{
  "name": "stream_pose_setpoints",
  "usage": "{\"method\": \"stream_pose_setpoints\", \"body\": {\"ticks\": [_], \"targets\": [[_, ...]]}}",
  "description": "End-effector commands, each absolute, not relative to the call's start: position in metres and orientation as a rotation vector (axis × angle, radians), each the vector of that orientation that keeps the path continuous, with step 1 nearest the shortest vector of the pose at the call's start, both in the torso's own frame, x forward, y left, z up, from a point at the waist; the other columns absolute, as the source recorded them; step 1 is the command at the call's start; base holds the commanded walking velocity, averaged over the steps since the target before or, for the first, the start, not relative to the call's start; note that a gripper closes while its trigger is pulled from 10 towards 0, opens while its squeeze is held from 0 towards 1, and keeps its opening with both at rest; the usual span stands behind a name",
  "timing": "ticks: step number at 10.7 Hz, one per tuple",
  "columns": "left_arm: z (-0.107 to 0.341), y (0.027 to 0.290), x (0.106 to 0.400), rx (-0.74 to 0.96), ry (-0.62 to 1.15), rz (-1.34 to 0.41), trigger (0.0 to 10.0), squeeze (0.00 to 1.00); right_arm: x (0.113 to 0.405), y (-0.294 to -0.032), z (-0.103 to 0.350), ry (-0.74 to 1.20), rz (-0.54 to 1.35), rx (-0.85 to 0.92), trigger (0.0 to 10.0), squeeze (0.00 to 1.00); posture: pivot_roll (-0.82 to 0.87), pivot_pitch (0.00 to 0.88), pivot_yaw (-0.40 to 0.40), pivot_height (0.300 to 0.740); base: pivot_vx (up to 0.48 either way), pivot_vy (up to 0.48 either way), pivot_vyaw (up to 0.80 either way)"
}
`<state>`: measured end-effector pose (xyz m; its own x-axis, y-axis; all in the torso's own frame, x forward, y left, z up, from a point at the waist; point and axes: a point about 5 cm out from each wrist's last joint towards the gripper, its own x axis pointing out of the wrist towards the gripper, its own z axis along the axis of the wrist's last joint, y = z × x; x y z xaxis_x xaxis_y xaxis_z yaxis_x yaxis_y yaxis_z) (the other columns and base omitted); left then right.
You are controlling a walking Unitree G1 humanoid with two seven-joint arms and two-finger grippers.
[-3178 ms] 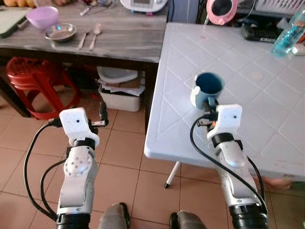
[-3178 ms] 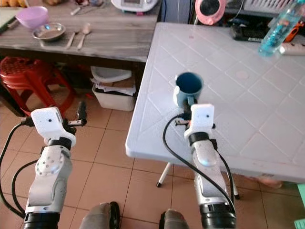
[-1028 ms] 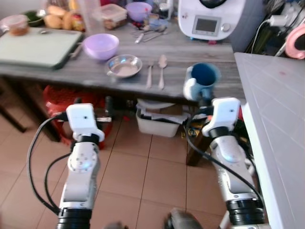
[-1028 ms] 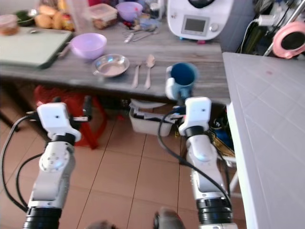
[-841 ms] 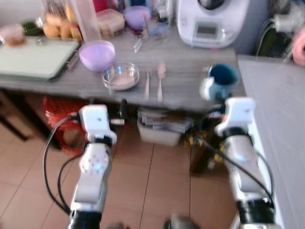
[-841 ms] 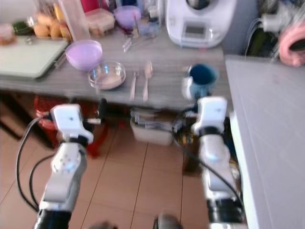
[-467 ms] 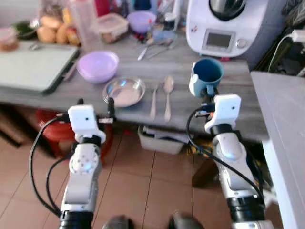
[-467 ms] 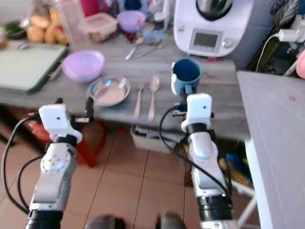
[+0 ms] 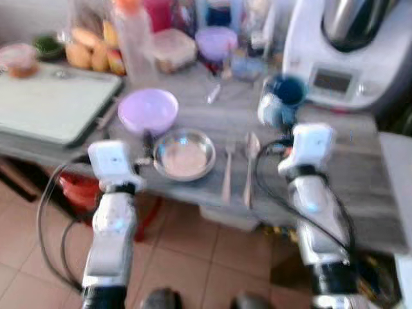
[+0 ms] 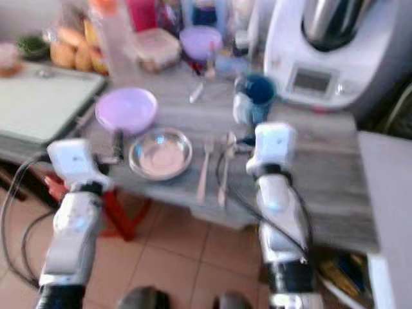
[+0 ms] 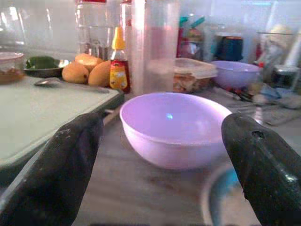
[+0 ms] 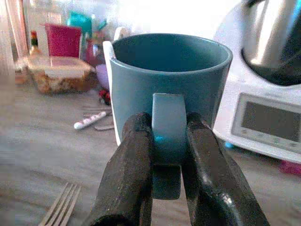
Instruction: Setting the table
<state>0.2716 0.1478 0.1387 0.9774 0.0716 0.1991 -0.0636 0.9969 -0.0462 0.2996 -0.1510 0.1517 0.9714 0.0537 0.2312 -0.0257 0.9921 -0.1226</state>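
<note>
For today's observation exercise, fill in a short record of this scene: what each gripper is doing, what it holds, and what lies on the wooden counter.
right gripper: shut on the handle of the blue ceramic mug, held upright above the counter
left gripper: open, pointing at the lilac plastic bowl
grey wooden counter: round steel dish, metal fork, metal spoon
behind mug: white kitchen appliance

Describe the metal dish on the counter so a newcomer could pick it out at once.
Start at the grey wooden counter with the big white kitchen machine on it. Near the counter's front edge, between the lilac bowl and the fork, lies the metal dish. It is the shallow, shiny silver one; the bowls nearby are lilac plastic.
</note>
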Motion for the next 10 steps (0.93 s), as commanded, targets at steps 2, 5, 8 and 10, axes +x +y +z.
{"method": "stream_pose_setpoints", "body": {"ticks": [2, 5, 8, 10], "targets": [[0.140, 0.152, 0.264, -0.031, -0.205, 0.104, 10.0, 0.00, 0.300, -0.157, 0.160, -0.271, 0.052, -0.141, 10.0, 0.00, 0.00, 0.080, -0.008, 0.740, 0.000, 0.000, 0.79], [0.133, 0.156, 0.262, -0.021, -0.173, 0.124, 10.0, 0.00, 0.304, -0.156, 0.163, -0.281, 0.104, -0.150, 10.0, 0.00, 0.01, 0.088, -0.010, 0.740, 0.000, 0.000, 0.66], [0.133, 0.156, 0.261, -0.022, -0.158, 0.109, 10.0, 0.00, 0.312, -0.165, 0.167, -0.279, 0.077, -0.154, 10.0, 0.00, 0.01, 0.120, -0.008, 0.740, 0.000, 0.000, 0.16], [0.131, 0.160, 0.257, -0.013, -0.139, 0.115, 10.0, 0.00, 0.318, -0.169, 0.165, -0.243, 0.100, -0.163, 10.0, 0.00, 0.02, 0.151, -0.008, 0.740, 0.000, 0.000, 0.00]]}}
